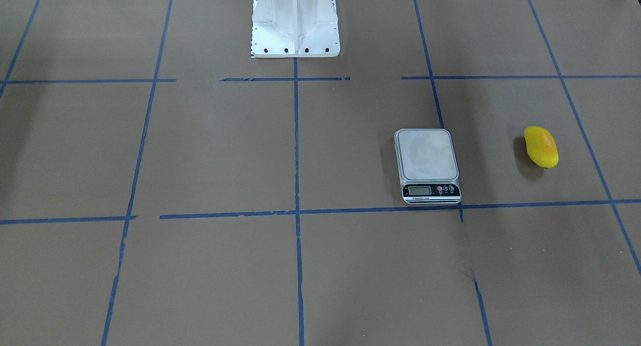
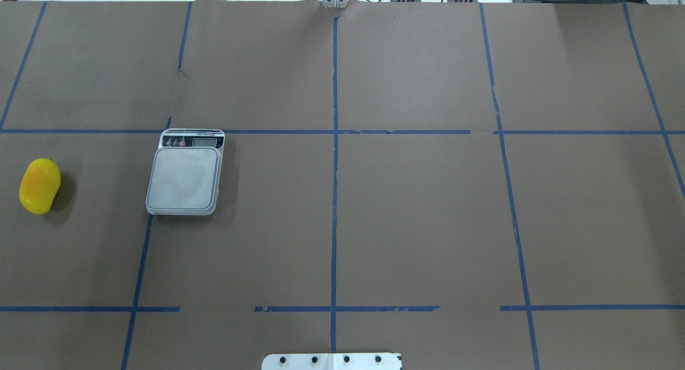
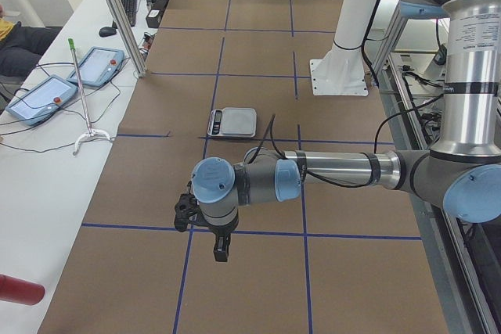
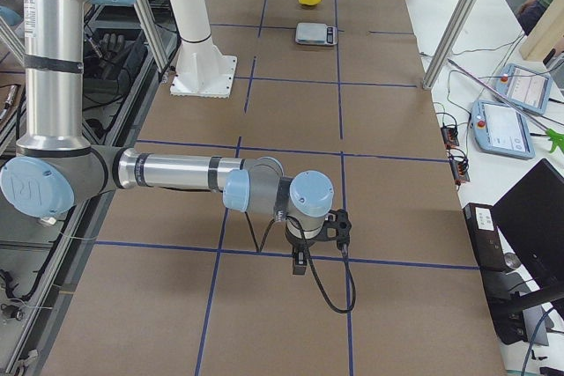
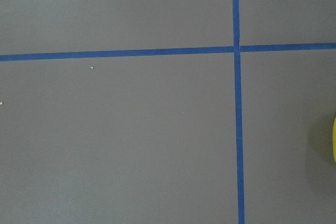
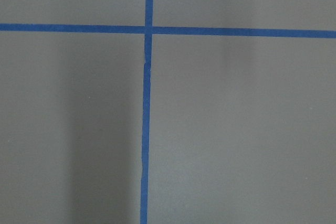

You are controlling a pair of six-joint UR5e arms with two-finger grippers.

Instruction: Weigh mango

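Front view, mango: the small, glossy, bright yellow oval mango with an orange blush (image 1: 541, 146) lies on the brown paper-covered table (image 1: 200, 160), well apart from any arm.
Front view, scale: the flat grey digital kitchen scale with a black display strip (image 1: 427, 160) sits near the mango, apart from it, with its platform bare. A blue tape line (image 1: 350, 211) runs just beside its display edge.
Front view, pedestal: the white metal robot pedestal (image 1: 295, 23) stands at the far middle of the table.
Overhead view, mango: on the robot's left side, close to the table's left end, with the scale between it and the table's centre.
Overhead view, arms: neither arm shows.
Left side view, left gripper: the black left gripper (image 3: 186, 213) hangs above the table at the end of an outstretched arm, nearer the camera than the scale. How far it is open cannot be told, and nothing shows in its hold.
Right side view, right gripper: the black right gripper (image 4: 339, 226) hovers over a tape crossing, well apart from the mango and scale at the table's far end. Its opening cannot be told.
Left wrist view, mango: only a yellow sliver at the right edge.
Right wrist view, table: brown paper and crossing tape.
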